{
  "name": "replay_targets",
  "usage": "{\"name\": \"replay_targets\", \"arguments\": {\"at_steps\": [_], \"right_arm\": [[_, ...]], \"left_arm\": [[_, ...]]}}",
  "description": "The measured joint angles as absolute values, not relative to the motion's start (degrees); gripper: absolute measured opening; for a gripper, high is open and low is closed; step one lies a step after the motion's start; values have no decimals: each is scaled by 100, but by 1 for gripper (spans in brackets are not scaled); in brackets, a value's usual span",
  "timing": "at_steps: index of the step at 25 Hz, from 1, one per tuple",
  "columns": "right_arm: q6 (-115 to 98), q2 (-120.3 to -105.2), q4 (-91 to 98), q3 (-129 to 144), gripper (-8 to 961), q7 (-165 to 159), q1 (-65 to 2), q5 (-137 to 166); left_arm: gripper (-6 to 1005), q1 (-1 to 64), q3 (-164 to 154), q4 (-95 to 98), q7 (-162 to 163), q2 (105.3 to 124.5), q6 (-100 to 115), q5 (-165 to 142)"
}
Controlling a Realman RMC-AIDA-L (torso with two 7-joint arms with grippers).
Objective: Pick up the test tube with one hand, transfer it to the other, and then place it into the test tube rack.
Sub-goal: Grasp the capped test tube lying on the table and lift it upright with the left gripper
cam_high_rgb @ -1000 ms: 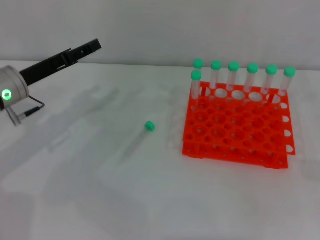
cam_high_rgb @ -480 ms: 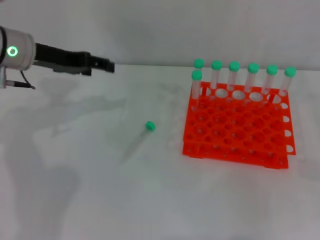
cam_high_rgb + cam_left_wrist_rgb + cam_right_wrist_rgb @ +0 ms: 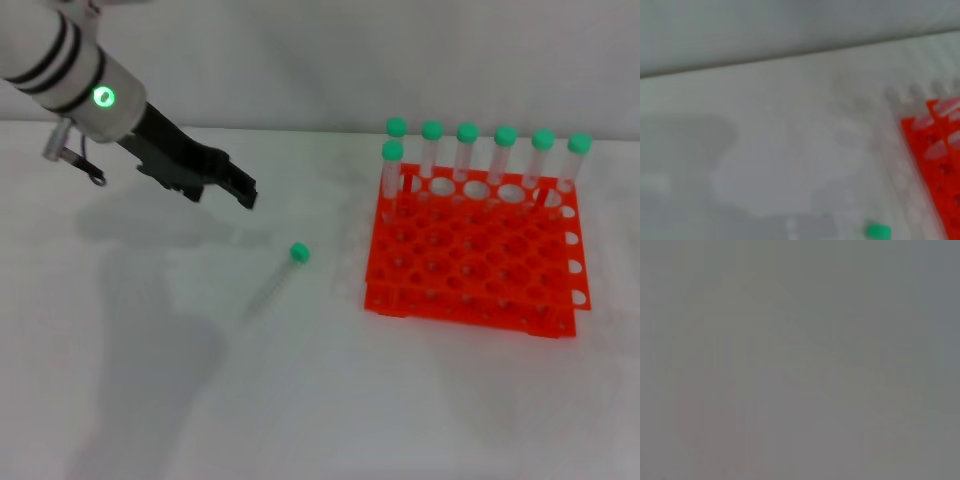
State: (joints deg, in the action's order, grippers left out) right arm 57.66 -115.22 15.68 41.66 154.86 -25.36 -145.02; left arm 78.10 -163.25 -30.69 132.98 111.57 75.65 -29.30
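The test tube (image 3: 276,276) lies on its side on the white table (image 3: 320,400), green cap toward the far right, well left of the test tube rack (image 3: 475,250) and touching nothing. Seven green-capped tubes (image 3: 467,150) stand upright along the rack's far edge, six in the back row and one just in front at its left end. Nothing lies between the loose tube and the rack. The left gripper (image 3: 243,190) hangs above the table, up and left of the tube's cap, prongs angled down toward it; whether they are apart or together cannot be told. Against half a second earlier, this arm has swung downward and nearer the tube, which has not moved. The right gripper is not in view.
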Motion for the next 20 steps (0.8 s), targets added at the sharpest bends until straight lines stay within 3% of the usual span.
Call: {"name": "replay_targets", "arguments": {"at_steps": [7,20], "right_arm": [[5744,-11522,1558,4166,857,15486,-2581,-14504],[5690,-11508,1560,4166,857,15525,-2617,-14511]], "left_arm": [[830,8018,-16313,-2764,13613,11591,7283,-3522],[830,8098,-16305,-2035,14365,11810,6704,-4430]]}}
